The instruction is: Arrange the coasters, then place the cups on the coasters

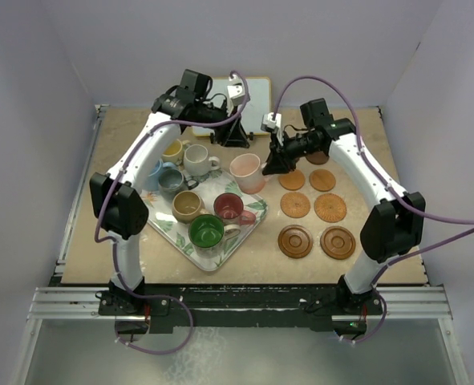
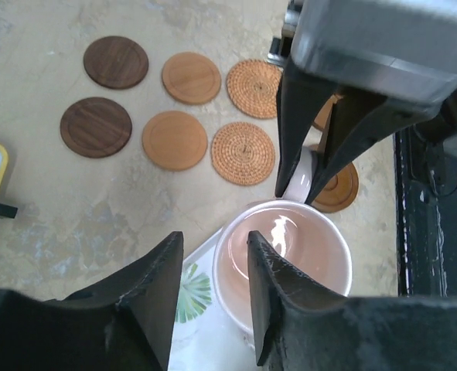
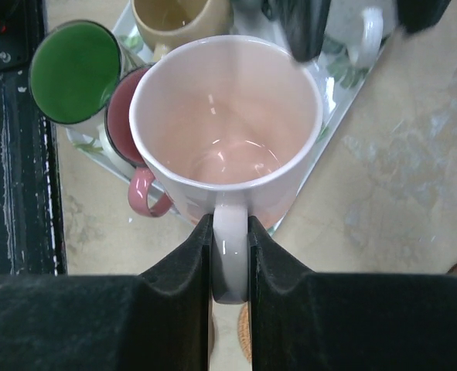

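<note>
The pink cup (image 1: 245,170) (image 2: 282,255) (image 3: 228,116) is upright over the right corner of the leaf-patterned tray (image 1: 245,228). My right gripper (image 1: 273,163) (image 3: 230,228) is shut on its handle. My left gripper (image 1: 235,136) (image 2: 213,286) is open, near the cup's far rim and not holding it. Several coasters lie in two rows right of the tray: orange-brown (image 1: 292,180), woven (image 1: 330,208) and dark (image 1: 295,241) (image 2: 96,127). The yellow (image 1: 173,150), off-white (image 1: 197,160), light blue (image 1: 155,172), grey-blue (image 1: 172,181), tan (image 1: 187,205), red (image 1: 229,207) and green (image 1: 207,232) cups stand on the tray.
A white board with a yellow edge (image 1: 253,100) lies at the back behind both grippers. One more coaster (image 2: 338,185) sits partly hidden under my right gripper. A black rail (image 1: 237,309) runs along the near table edge.
</note>
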Controlling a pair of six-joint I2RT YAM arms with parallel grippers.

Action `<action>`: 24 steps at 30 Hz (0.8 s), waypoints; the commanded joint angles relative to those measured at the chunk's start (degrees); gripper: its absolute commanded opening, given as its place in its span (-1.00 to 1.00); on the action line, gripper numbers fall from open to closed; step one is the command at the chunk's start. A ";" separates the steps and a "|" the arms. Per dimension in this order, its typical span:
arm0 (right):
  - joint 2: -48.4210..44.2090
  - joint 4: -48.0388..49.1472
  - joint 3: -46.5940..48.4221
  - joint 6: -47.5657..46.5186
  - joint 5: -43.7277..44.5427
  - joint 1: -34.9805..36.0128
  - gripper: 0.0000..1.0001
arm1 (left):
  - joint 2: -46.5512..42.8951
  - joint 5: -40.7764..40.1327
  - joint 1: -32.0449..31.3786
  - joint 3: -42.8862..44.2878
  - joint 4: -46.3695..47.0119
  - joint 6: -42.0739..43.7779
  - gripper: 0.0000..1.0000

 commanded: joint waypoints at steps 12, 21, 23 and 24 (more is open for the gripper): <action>-7.27 12.44 -5.96 10.61 2.50 -11.46 -1.00 | -9.46 -2.76 10.92 -10.58 25.50 -20.85 0.40; -4.07 27.24 -8.55 16.86 7.96 -20.63 -1.00 | -13.63 -12.95 11.13 -18.28 23.80 -16.53 0.55; -2.01 30.44 -8.49 16.65 7.31 -22.17 -1.00 | -14.19 -12.97 11.14 -19.46 23.37 -15.32 0.56; -1.00 31.55 -8.14 15.91 6.61 -22.74 -1.00 | -14.41 -12.87 11.13 -19.87 22.79 -14.60 0.56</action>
